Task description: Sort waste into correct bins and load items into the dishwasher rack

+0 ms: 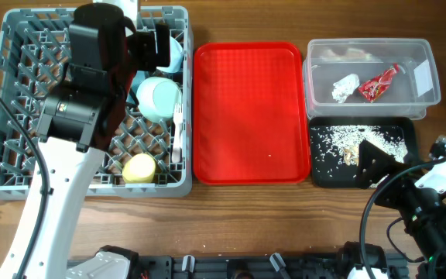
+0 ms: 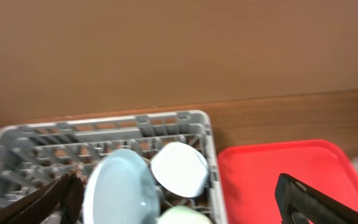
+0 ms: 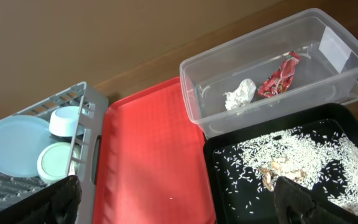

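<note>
Both sets of jaws stood wide and empty.
Left gripper point(image 2: 179, 186) hung above the dishwasher rack point(image 1: 6, 155) and its pale blue plate point(image 2: 120, 190); right gripper point(image 3: 176, 190) hovered at the black tray point(image 1: 327, 175) of rice-like crumbs point(image 1: 339, 139).

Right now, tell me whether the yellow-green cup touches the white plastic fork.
Apart. Overhead view shows grey plastic rack lattice between yellow-green cup and white plastic fork.

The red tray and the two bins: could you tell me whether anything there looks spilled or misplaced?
Only one thing: a tiny white speck on the red tray, toward the bins, possibly a stray crumb. The rice crumbs lie inside the black tray; the napkin and red wrapper inside the clear tub.
</note>
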